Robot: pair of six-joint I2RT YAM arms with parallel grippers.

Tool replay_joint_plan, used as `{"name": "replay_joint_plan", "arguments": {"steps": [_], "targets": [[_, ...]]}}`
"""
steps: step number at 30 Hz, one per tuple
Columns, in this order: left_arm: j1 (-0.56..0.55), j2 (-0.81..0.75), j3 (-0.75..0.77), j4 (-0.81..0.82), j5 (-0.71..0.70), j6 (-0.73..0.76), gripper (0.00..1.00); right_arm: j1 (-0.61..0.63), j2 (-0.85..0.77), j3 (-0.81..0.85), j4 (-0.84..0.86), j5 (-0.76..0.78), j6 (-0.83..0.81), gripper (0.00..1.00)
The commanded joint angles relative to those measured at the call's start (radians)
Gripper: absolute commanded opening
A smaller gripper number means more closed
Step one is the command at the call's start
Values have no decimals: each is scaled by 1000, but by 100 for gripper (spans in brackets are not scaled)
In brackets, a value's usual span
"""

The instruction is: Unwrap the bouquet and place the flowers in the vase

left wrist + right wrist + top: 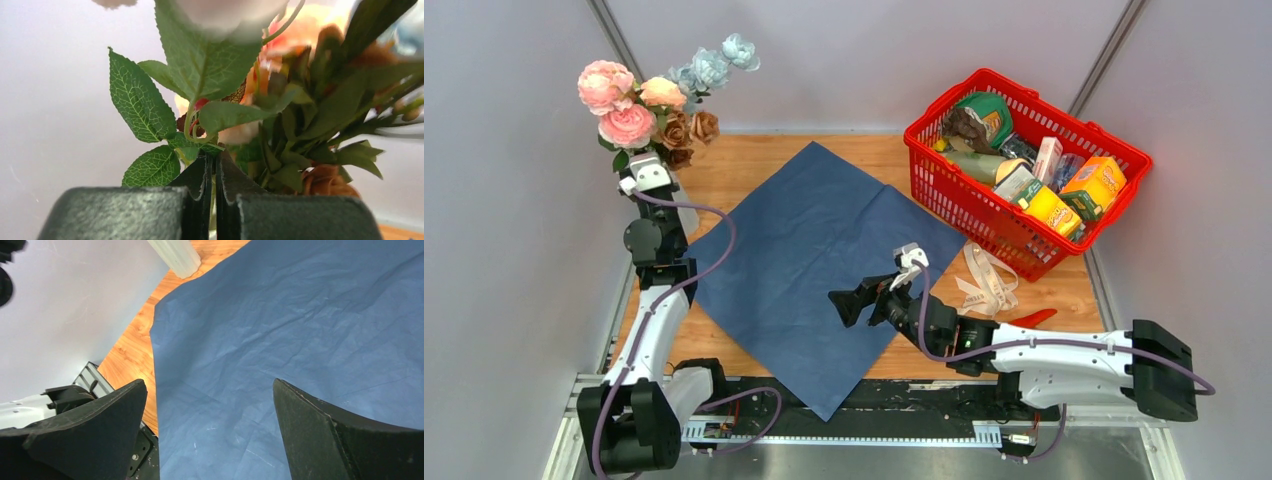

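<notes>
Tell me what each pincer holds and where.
Left pincer grips the pink, blue and brown artificial flowers by their green stems; right pincer is open, empty.

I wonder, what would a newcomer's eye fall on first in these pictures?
Most likely the flowers, a pink, peach, pale blue and brown bunch held high at the far left corner with the left gripper shut on their stems. Next, the big blue paper sheet spread flat across the middle of the table, the open right gripper hovering over it. Then the red basket of groceries at the far right.
</notes>
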Motion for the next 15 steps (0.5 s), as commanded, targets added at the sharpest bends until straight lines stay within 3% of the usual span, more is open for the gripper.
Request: {"name": "replay_joint_plan", "arguments": {"steps": [1,15], "targets": [[8,28,-38,31,-6,-39,0,-6,-62,-7,23,7,-13,100],[11,45,-61,-41,-40,-68,1,-6,-160,-53,6,10,0,100]]}}
